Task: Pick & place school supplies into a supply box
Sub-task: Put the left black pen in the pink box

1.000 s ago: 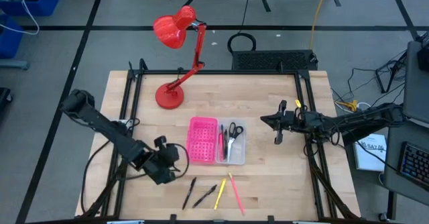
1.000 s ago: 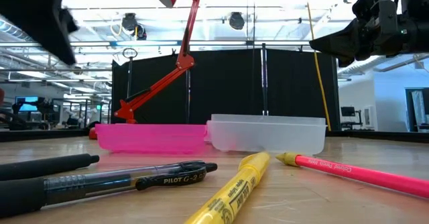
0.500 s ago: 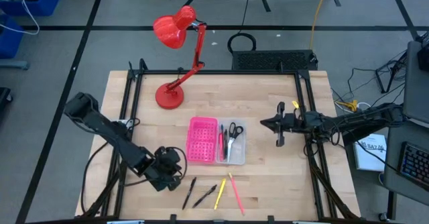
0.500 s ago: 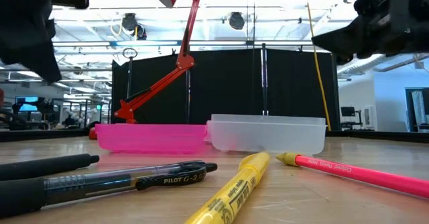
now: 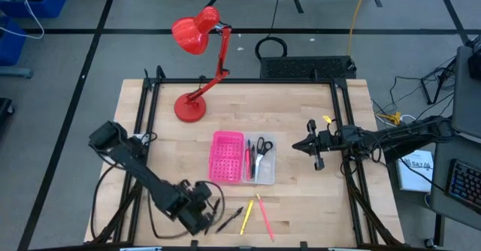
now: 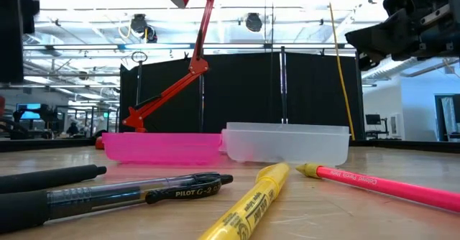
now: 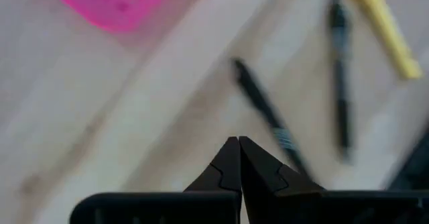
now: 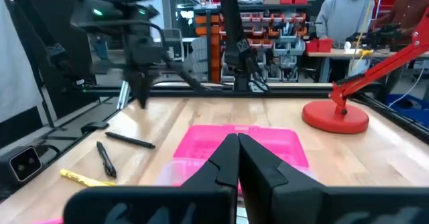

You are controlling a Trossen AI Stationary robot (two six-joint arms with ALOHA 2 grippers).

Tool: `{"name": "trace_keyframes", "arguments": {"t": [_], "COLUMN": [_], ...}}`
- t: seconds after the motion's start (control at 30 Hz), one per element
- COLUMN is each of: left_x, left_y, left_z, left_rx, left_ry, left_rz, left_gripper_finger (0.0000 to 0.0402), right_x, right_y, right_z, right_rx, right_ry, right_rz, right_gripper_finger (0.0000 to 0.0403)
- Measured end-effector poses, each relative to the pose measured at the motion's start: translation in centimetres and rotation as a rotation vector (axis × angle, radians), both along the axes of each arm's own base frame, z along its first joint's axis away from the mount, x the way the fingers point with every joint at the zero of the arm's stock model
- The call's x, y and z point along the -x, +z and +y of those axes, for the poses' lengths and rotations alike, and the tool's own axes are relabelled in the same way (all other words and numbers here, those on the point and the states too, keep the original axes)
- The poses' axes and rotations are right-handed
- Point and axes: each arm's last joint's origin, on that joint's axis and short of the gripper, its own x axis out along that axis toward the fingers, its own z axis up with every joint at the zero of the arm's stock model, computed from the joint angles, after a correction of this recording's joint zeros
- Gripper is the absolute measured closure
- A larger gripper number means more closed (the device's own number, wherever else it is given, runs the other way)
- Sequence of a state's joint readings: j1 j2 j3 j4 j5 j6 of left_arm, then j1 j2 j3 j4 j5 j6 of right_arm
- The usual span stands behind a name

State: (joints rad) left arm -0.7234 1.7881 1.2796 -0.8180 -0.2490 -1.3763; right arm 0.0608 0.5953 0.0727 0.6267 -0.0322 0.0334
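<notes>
Left gripper (image 5: 204,208) hovering near table's front edge, fingers pinched together, empty. Should be opening wide, straddling nearest black pen (image 5: 213,205) mid-barrel. Right gripper (image 5: 314,147) waiting closed, empty.

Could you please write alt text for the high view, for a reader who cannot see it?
Seen from above, the left gripper, shut and empty, is at the table's near edge beside two black pens, a yellow highlighter and a pink pencil. Mid-table is the supply box, scissors in its clear half. The right gripper, shut, waits beside it, with a red desk lamp behind.
</notes>
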Motion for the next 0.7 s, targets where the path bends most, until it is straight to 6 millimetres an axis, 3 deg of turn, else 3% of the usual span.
{"name": "trace_keyframes", "arguments": {"t": [0.17, 0.37, 0.53, 0.7], "left_x": [-2.4, -3.7, -3.5, -3.5], "left_y": [1.4, 0.3, -1.4, -1.8], "left_z": [-2.8, -4.5, -5.4, -5.7], "left_rx": [0.03, 0.1, 0.185, 0.184], "left_ry": [0.032, 0.108, 0.141, 0.156], "left_rz": [0.028, 0.128, 0.272, 0.265], "left_gripper_finger": [0.0394, 0.0381, 0.0335, 0.0273], "right_x": [0.0, 0.0, 0.0, 0.0], "right_y": [-0.1, -0.2, -0.2, -0.1], "right_z": [0.0, 0.0, 0.0, 0.0], "right_rx": [-0.01, -0.011, -0.011, -0.01], "right_ry": [0.0, 0.0, 0.0, 0.0], "right_rz": [0.01, 0.019, 0.022, 0.011], "right_gripper_finger": [0.0403, 0.0403, 0.0403, 0.0403]}}
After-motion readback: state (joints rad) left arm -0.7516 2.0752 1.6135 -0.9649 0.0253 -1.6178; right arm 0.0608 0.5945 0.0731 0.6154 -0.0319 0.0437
